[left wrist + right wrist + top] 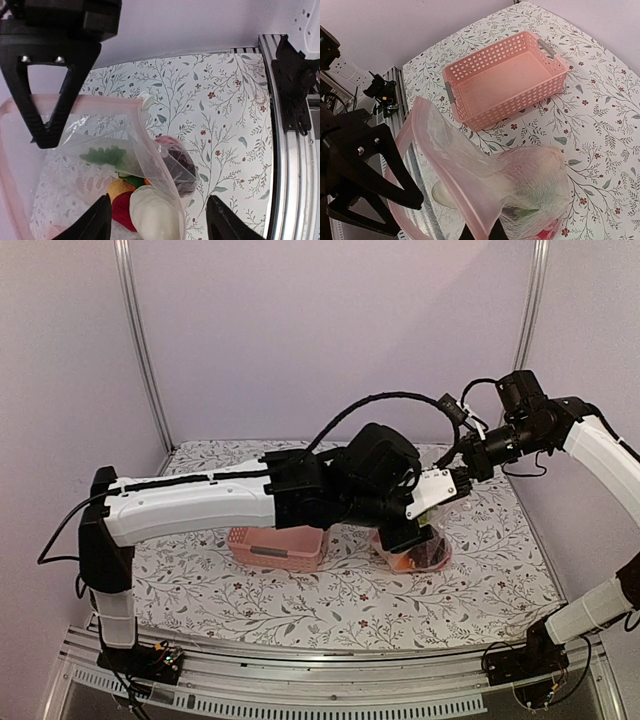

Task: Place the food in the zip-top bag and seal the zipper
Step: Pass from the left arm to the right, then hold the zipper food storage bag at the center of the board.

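The left arm (190, 505) and right arm (600, 455) have white shells and black joints. A black ribbed cable (400, 397) loops over the left wrist. The left gripper (159, 222) has black triangular open-frame fingers (400, 185) with small silver screws (360, 150).

Rear overhead; wrist close-ups sharing bag (465, 165)

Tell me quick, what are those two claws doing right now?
Left gripper: open, fingers apart over the zip-top bag, gripping nothing visible.
Right gripper: shut on the zip-top bag's pink mouth edge.
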You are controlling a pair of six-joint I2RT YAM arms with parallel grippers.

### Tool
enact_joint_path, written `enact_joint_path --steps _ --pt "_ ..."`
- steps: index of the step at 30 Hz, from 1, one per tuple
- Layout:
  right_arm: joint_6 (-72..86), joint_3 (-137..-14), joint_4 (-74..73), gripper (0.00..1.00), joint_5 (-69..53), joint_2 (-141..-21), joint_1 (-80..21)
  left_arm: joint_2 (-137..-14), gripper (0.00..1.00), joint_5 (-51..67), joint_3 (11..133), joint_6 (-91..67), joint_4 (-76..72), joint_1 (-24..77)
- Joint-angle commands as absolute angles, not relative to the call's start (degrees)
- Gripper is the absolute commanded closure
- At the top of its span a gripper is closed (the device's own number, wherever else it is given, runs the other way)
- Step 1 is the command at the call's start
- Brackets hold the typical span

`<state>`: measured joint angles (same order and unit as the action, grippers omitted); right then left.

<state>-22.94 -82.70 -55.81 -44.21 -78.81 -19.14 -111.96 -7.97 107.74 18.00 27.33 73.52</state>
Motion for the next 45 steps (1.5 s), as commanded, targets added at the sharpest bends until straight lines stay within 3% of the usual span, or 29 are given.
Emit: enact_joint_path --steps 1,5,15,20,23,28,34,45 --pt "-22.5 -81.5 -56.1 1.0 -44.0 -76.9 -19.7 -117.5 0.37 -11.9 114.6 14.5 37.7 74.9" --pt "-22.3 -80.8 -56.0 0.99 -44.2 -76.7 -19.6 -120.3 0.45 -14.2 117.0 13.8 38.4 75.2" --pt "-22.6 -80.0 -56.7 0.99 -46.8 -76.6 -19.8 -121.8 0.81 -18.6 117.9 14.7 34.5 75.3" --pt "-22.6 -80.8 -57.2 0.99 -48.6 -77.2 -19.8 -120.2 0.92 -16.6 115.4 15.1 30.5 74.9" --pt "-23.2 -82.8 -57.7 0.88 -49.7 -77.9 -19.6 -117.9 1.0 -16.2 113.3 14.3 27.8 74.5" --pt "-23.2 -88.8 -58.2 0.63 -53.8 -77.2 -14.9 -109.7 1.0 -14.3 105.7 10.6 21.0 74.0" --pt "-25.7 -88.6 -57.4 0.53 -56.8 -75.3 -12.3 -101.5 1.0 -13.6 97.6 6.6 13.4 73.7" --pt "-29.2 -74.6 -48.0 0.35 -60.7 -65.8 -12.3 -98.8 1.0 -13.2 89.3 4.4 7.4 72.3"
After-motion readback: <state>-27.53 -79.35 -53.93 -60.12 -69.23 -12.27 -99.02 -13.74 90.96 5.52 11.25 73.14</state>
